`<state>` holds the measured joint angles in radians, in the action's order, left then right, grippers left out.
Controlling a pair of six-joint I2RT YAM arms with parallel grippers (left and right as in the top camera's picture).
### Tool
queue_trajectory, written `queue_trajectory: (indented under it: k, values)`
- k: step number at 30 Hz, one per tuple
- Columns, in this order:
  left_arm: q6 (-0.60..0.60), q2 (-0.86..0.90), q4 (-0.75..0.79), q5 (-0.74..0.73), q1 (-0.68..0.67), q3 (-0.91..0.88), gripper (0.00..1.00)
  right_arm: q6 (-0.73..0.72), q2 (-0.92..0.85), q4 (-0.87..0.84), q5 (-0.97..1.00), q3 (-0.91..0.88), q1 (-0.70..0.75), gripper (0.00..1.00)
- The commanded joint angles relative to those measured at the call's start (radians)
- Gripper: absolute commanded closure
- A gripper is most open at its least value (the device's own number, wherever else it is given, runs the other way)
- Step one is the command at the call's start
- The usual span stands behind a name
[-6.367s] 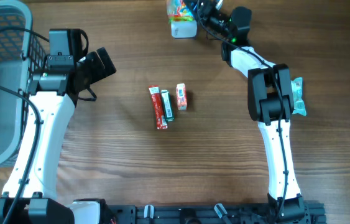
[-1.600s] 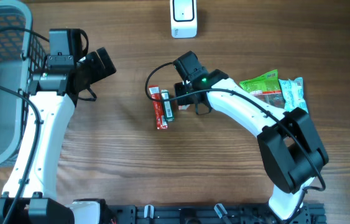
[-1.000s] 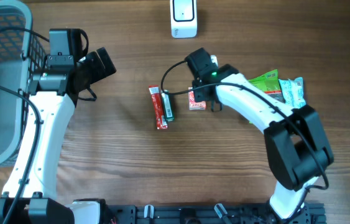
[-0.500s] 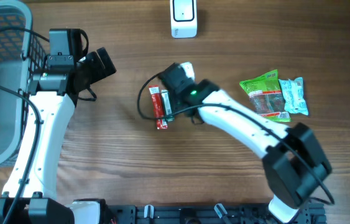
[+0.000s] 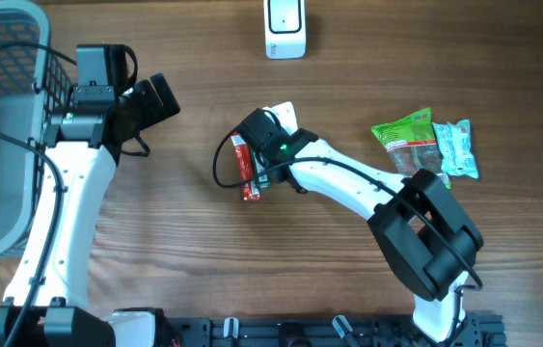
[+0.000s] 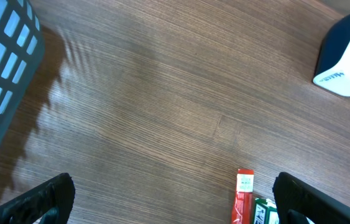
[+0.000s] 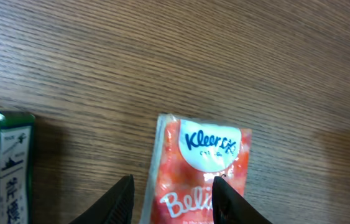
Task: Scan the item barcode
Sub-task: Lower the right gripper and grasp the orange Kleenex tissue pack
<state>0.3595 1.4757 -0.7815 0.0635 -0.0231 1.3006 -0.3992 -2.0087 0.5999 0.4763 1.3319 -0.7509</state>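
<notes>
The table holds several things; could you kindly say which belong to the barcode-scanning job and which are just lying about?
In the job: scanner, Kleenex pack, right pincer.
Lying about: red stick, green box, green bag, teal packet, basket.

Scanner [image 5: 284,29]: white body, dark face, at the top edge of the overhead view, apart from all items; Kleenex pack [image 7: 202,162]: orange-red, white logo oval, near the green box [image 7: 4,174] but apart from it, whether flat or lifted cannot be told; green box lies just beside the red stick [image 6: 243,202], parallel; green pouch [image 5: 404,140] and teal pouch [image 5: 456,149] lie flat side by side, close together.
</notes>
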Motion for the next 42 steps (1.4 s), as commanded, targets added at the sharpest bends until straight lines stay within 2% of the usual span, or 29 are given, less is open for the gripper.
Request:
queue_trajectory:
  k: [1,12,22,29,38,42]
  values:
    - [-0.012,0.005,0.001,0.013,0.006,0.006,0.0,0.007,-0.019,0.015,0.051,0.001,0.0,0.59]
    - [-0.012,0.005,0.001,0.013,0.006,0.007,0.0,0.023,-0.048,0.027,0.051,0.001,-0.001,0.6]
    - [-0.012,0.005,0.001,0.013,0.006,0.007,0.0,0.063,-0.069,0.01,0.063,0.001,0.018,0.67]
    - [-0.012,0.005,0.001,0.013,0.006,0.006,0.0,0.116,-0.045,-0.008,0.062,0.024,0.016,0.57]
    - [-0.012,0.005,0.001,0.013,0.006,0.007,0.0,0.116,-0.028,-0.034,0.03,0.016,0.015,0.56]
    - [-0.012,0.005,0.001,0.013,0.006,0.006,0.0,0.182,-0.029,-0.062,0.025,0.016,0.015,0.56]
